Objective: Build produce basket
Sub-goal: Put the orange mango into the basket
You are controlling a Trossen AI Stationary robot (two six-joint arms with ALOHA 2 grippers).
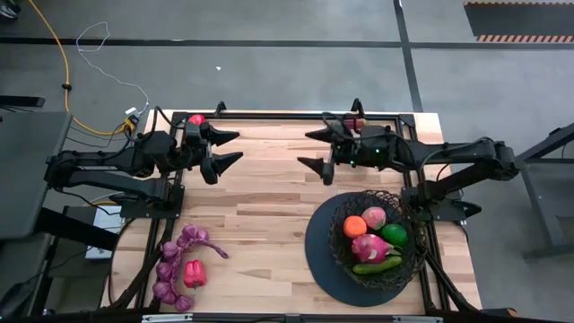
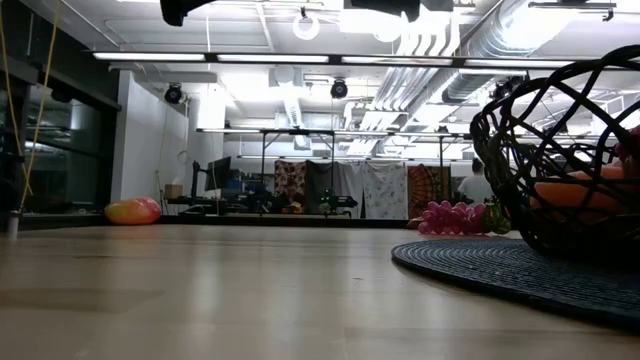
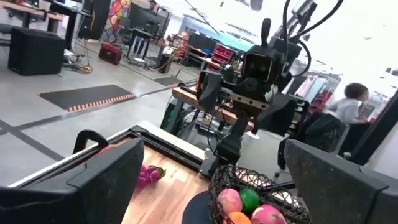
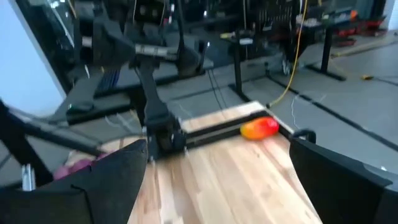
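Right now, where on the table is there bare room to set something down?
Bare wood runs down the middle, between the string of purple bulbs and red pepper on one side and the basket on its disc on the other. The basket itself is crowded with fruit.

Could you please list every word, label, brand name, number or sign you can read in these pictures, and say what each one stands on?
None: no readable text shows in any view.
The wooden table, the basket and the produce carry no labels.
The striped strip on the floor is a hazard pattern, not lettering.
Anything on the room's far equipment in the low view is too small to read.
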